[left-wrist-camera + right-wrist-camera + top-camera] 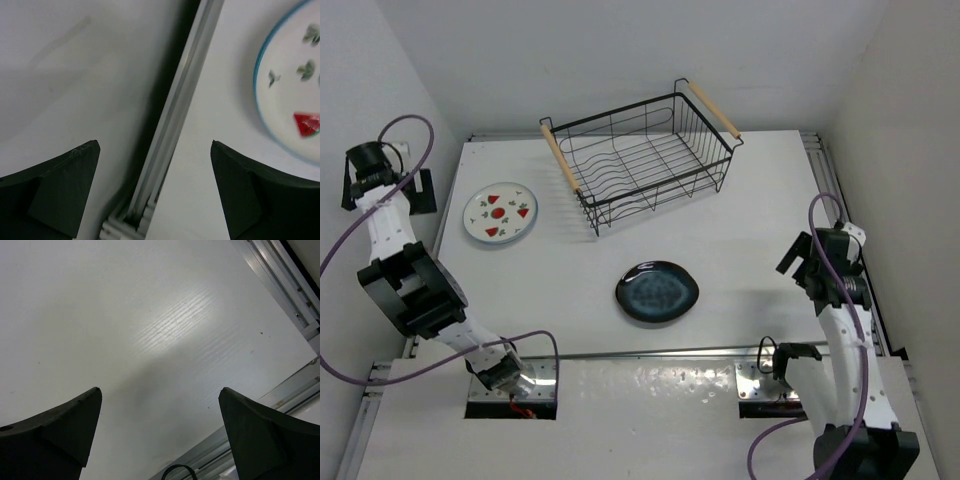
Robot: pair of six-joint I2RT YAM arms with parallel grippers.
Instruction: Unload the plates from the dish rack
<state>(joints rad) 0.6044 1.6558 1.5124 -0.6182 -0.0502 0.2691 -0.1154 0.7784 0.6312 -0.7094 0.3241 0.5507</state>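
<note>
The black wire dish rack (642,158) with two wooden handles stands at the back of the table and holds no plates. A white plate with red fruit motifs (500,214) lies flat at the left; its rim shows in the left wrist view (292,80). A glossy dark blue plate (657,291) lies flat in the middle. My left gripper (155,150) is open and empty, raised over the table's left edge beside the white plate. My right gripper (160,395) is open and empty, raised over bare table at the right.
An aluminium rail (180,115) runs along the table's left edge by the wall. Another rail (280,270) borders the right side. White walls close in on three sides. A black cable loop (177,472) shows near the front rail.
</note>
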